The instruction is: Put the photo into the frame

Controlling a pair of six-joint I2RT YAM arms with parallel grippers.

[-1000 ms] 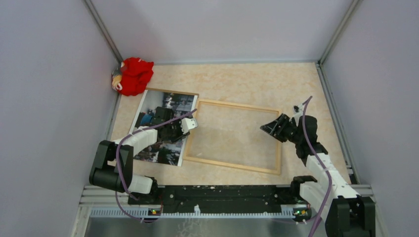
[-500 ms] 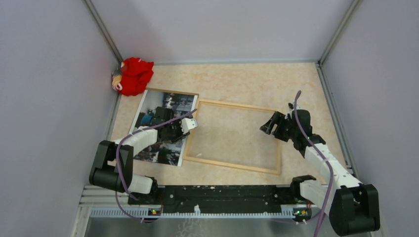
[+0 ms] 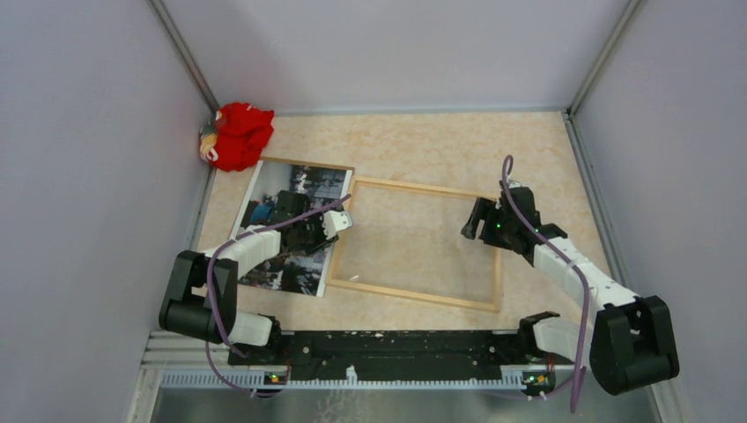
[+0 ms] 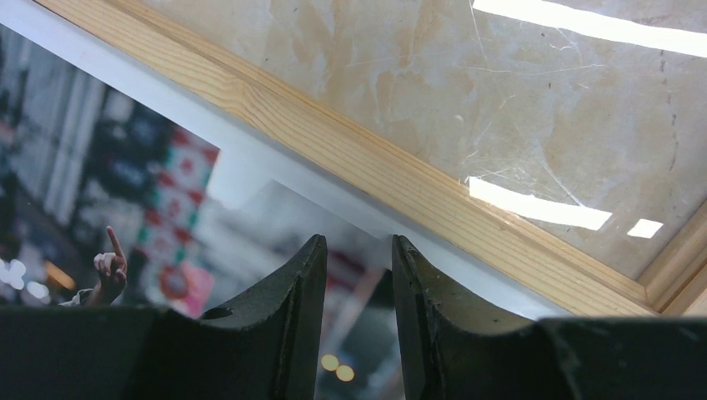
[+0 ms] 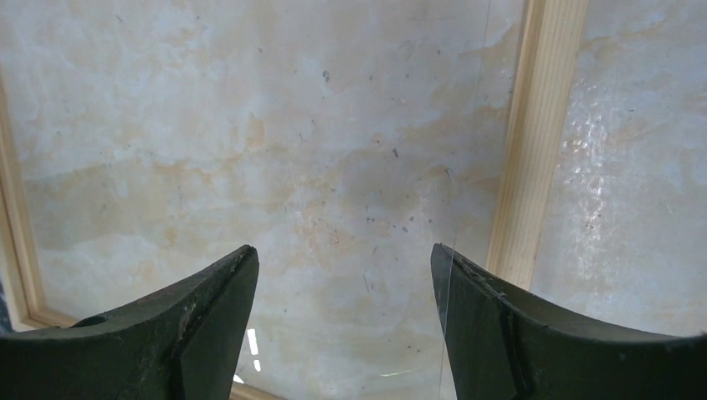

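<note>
While arm (image 3: 251, 240) hides photo (image 3: 313, 183) middle, left gripper (image 4: 357, 243) narrowly parted, hold unclear; right gripper (image 5: 343, 254) wide, empty.

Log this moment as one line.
left gripper: slightly open, over photo edge by frame | right gripper: open, empty, above frame pane | photo: not yet in frame

overhead wide; wrist views close, share frame (image 3: 412, 294)

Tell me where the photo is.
In the top view, the glossy rectangular photo lies left of centre, alongside the light-wood frame, near the red cloth bundle.
</note>
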